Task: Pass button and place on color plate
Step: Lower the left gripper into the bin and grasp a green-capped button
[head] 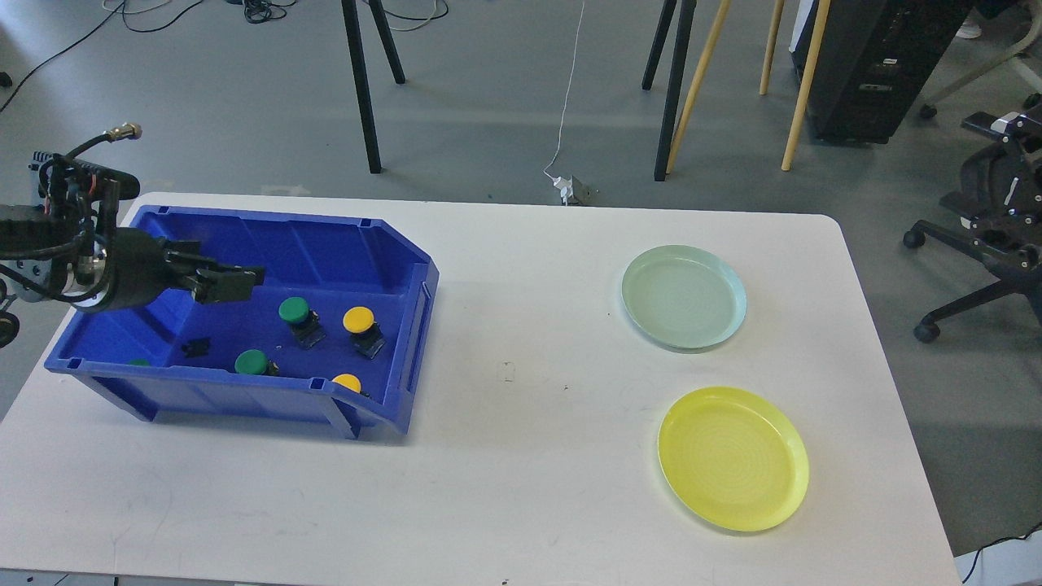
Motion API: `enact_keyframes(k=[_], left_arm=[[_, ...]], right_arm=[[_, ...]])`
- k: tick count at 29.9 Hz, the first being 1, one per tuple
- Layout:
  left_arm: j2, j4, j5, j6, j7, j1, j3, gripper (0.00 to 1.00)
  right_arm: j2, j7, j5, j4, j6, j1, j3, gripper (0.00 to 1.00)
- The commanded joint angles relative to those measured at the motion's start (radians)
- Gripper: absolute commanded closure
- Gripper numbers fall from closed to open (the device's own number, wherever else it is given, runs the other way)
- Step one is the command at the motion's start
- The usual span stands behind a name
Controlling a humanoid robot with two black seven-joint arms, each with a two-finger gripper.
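Tabletop (505, 488) white, wide bare stretch between bin and plates gives free room for a hand-over; blue bin (350, 244) at left, walls raised, front lip low; yellow plate (733, 460) and green plate (684, 297) at right, both bare, near the right edge; nothing placed yet, judged barely begun; left gripper (232, 283) hangs inside the bin above the green button (295, 310), fingers too dark to tell apart; yellow button (358, 320) just beside; right gripper unseen.
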Motion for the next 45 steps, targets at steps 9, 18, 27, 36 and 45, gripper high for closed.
enact_keyframes(k=[9, 18, 27, 36, 45], left_arm=[[-0.175, 0.156, 0.059, 0.001, 0.020, 0.000, 0.035, 0.01], [-0.313, 0.341, 0.101, 0.011, 0.008, 0.000, 0.048, 0.01], [-0.377, 0.423, 0.116, 0.027, 0.005, 0.010, 0.049, 0.01], [-0.380, 0.433, 0.145, 0.032, -0.023, 0.023, 0.049, 0.04], [-0.385, 0.459, 0.153, 0.032, -0.027, 0.034, 0.048, 0.09]], right_arm=[[-0.002, 0.000, -0.002, 0.002, 0.000, -0.011, -0.006, 0.01], [0.000, 0.000, -0.002, 0.005, 0.000, -0.011, -0.011, 0.01], [0.006, -0.001, -0.002, 0.005, 0.000, -0.011, -0.014, 0.01], [0.006, -0.001, -0.002, 0.005, 0.000, -0.014, -0.014, 0.01], [0.006, -0.001, -0.002, 0.005, 0.000, -0.015, -0.014, 0.01]])
